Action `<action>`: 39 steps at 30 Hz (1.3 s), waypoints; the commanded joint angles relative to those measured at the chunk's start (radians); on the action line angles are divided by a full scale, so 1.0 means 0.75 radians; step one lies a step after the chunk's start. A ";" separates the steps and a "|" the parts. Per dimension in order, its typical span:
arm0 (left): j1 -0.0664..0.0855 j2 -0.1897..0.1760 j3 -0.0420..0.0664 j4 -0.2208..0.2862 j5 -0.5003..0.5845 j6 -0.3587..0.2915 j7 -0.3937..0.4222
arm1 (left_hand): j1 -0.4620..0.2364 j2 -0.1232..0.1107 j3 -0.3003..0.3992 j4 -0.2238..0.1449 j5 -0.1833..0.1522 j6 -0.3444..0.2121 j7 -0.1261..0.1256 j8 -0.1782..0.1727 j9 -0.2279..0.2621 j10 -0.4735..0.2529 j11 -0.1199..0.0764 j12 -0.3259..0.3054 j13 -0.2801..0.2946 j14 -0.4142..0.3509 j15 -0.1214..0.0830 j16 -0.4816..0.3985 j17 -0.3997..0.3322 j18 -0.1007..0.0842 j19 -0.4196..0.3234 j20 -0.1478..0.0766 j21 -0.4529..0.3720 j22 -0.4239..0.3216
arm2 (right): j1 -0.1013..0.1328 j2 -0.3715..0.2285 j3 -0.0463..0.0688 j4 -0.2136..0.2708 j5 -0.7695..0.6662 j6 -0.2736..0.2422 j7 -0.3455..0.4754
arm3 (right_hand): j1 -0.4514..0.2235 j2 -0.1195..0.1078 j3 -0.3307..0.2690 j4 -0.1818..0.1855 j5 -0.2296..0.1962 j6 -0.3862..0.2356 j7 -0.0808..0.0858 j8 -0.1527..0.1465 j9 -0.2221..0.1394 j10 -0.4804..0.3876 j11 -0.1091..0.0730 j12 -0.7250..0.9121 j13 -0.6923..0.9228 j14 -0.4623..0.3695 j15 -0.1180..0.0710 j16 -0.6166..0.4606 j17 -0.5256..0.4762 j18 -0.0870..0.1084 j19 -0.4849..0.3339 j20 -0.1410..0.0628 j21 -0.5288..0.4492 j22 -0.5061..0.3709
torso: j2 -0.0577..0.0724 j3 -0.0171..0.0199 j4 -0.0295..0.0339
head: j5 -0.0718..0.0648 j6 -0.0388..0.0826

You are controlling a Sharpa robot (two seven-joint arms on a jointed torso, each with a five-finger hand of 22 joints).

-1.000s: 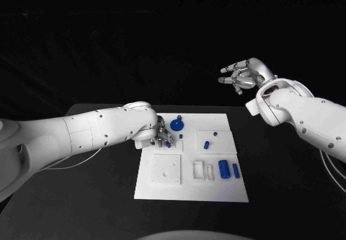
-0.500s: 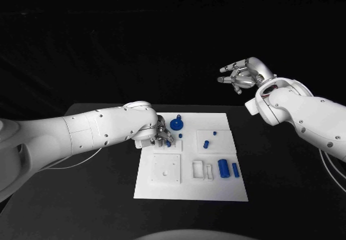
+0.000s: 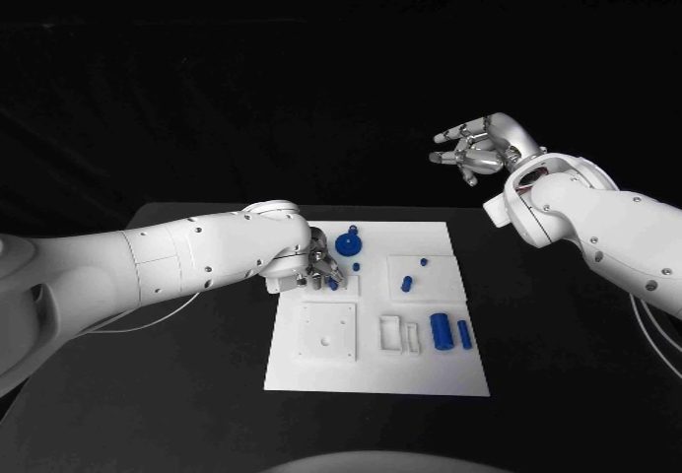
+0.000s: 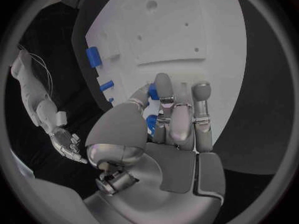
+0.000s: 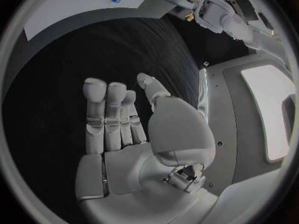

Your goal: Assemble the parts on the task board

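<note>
On the black table [image 3: 199, 374], the flat white task board [image 3: 427, 370] carries the small blue plastic parts. The left hand [image 3: 315, 268] still pinches a small blue peg [image 4: 151, 92] over the board's upper left, barely moved, so insertion seems unfinished. The right hand [image 3: 476, 148] stays raised, fingers apart and empty.

We note only a slight shift of the left hand [image 3: 315, 268] over the task board [image 3: 378, 379].

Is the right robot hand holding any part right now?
No. The right robot hand is raised off the table, fingers apart, with nothing in its palm in the right wrist view.
</note>
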 commanded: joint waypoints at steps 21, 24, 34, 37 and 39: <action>-0.030 -0.039 -0.012 0.062 -0.107 -0.124 0.024 | 0.042 0.081 0.016 0.002 -0.034 0.227 -0.147 0.001 -0.005 0.061 -0.011 -0.003 -0.004 0.005 0.002 0.001 -0.006 0.012 0.012 0.013 0.001 0.038 | -0.008 -0.005 0.001 0.003 -0.012 0.016 0.006 | -0.014 0.001 0.004 0.006 0.005 0.009 0.004 -0.005 -0.002 0.001 -0.008 0.002 0.004 0.013 -0.002 -0.007 0.003 0.021 0.062 -0.010 0.009 -0.003 | 0.000 0.0001 -0.0007 | 0.001 -0.001; -0.032 -0.049 -0.012 0.074 -0.108 -0.171 0.035 | 0.043 0.083 0.017 0.003 -0.035 0.227 -0.147 0.002 -0.005 0.061 -0.011 -0.003 -0.004 0.005 0.002 0.002 -0.006 0.013 0.014 0.013 0.004 0.039 | -0.009 -0.005 0.001 0.002 -0.012 0.017 0.006 | -0.014 0.001 0.004 0.006 0.005 0.009 0.004 -0.005 -0.002 0.001 -0.008 0.002 0.004 0.013 -0.002 -0.007 0.003 0.021 0.062 -0.010 0.009 -0.003 | 0.000 0.0008 0.0004 | 0.000 -0.002; -0.044 -0.099 -0.012 0.140 -0.130 -0.359 0.078 | 0.042 0.086 0.023 0.007 -0.035 0.229 -0.149 0.003 0.000 0.061 -0.015 0.002 -0.004 0.006 0.000 0.009 0.002 0.024 0.023 0.024 0.018 0.043 | -0.011 -0.011 0.001 0.002 -0.012 0.018 0.006 | -0.014 0.001 0.004 0.006 0.005 0.009 0.004 -0.005 -0.002 0.001 -0.008 0.002 0.004 0.013 -0.002 -0.007 0.003 0.021 0.062 -0.010 0.009 -0.003 | 0.000 -0.0001 0.0013 | -0.003 -0.008; -0.048 -0.113 -0.012 0.161 -0.142 -0.411 0.089 | 0.041 0.085 0.024 0.012 -0.037 0.230 -0.149 0.003 0.002 0.060 -0.015 0.004 -0.005 0.006 -0.001 0.012 0.003 0.033 0.026 0.032 0.022 0.045 | -0.012 -0.013 0.001 0.003 -0.012 0.018 0.005 | -0.014 0.001 0.004 0.006 0.005 0.009 0.004 -0.005 -0.002 0.001 -0.008 0.002 0.004 0.013 -0.002 -0.007 0.003 0.021 0.062 -0.010 0.009 -0.003 | 0.000 0.0002 0.0014 | -0.002 -0.008; -0.050 -0.122 -0.012 0.173 -0.156 -0.436 0.093 | 0.041 0.085 0.024 0.012 -0.037 0.230 -0.149 0.003 0.002 0.060 -0.015 0.004 -0.005 0.006 -0.001 0.012 0.003 0.033 0.026 0.032 0.022 0.045 | -0.012 -0.015 0.001 0.003 -0.012 0.019 0.005 | -0.014 0.001 0.004 0.006 0.005 0.009 0.004 -0.005 -0.002 0.001 -0.008 0.002 0.004 0.013 -0.002 -0.007 0.003 0.021 0.062 -0.010 0.009 -0.003 | 0.000 0.0000 0.0006 | -0.003 -0.008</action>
